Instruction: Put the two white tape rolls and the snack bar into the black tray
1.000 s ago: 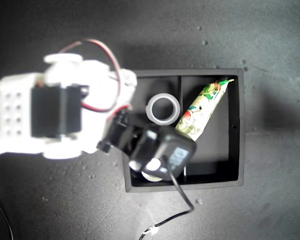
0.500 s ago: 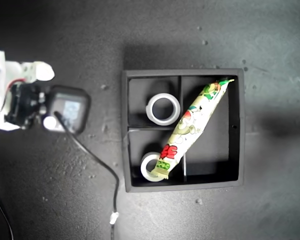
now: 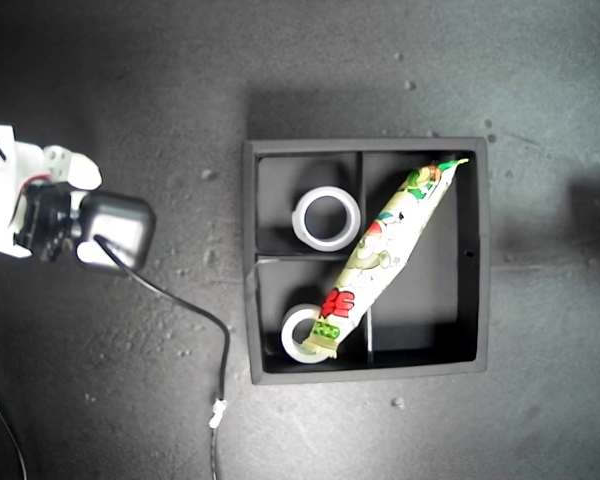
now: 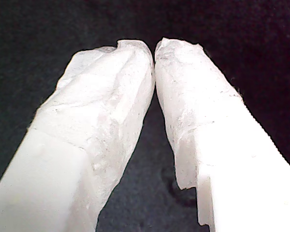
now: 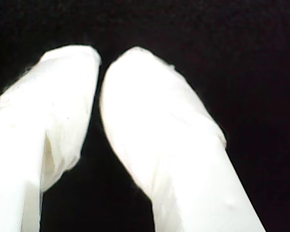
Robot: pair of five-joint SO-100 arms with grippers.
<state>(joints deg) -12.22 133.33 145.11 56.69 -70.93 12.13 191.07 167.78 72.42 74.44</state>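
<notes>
Tray: black tray (image 3: 480, 255) on the tabletop holds both rolls, first tape roll (image 3: 327, 217) and second tape roll (image 3: 302, 336).
Bar: snack bar (image 3: 388, 245) lies diagonally across dividers, its end resting on the second roll.
Pincers: our first pincer (image 4: 154, 48) clenched, empty; second pincer (image 5: 100, 60) nearly closed, empty.
Risk: we judge the propped bar could slide if the tray is bumped.

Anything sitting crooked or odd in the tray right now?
Yes: the snack bar lies diagonally across the black tray, propped over the dividers instead of flat in one compartment. Its lower end rests on one white tape roll. The other roll sits flat in its own compartment.
</notes>
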